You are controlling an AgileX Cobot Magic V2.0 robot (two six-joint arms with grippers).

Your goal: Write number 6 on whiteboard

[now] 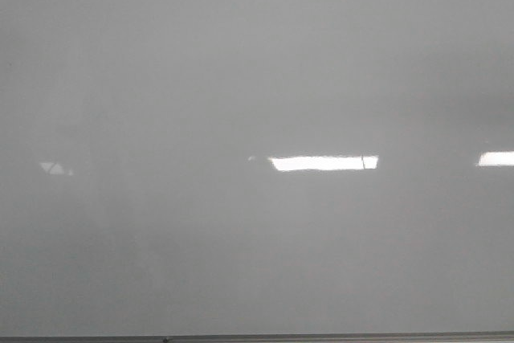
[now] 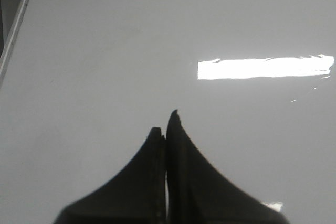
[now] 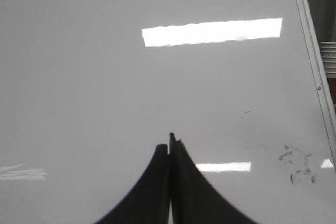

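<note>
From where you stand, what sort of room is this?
Probably an office or lab, though little shows: a whiteboard fills the view, long ceiling-light reflections glare on it, and both hands, left and right, hover before it.

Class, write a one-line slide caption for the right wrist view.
Shut right gripper faces the glossy whiteboard; no 6 yet, only faint smudges.

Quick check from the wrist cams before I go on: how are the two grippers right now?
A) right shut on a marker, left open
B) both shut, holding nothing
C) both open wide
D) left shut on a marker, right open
B: in each wrist view the left gripper and the right gripper have their fingers pressed together with nothing between them, above the bare whiteboard.
</note>
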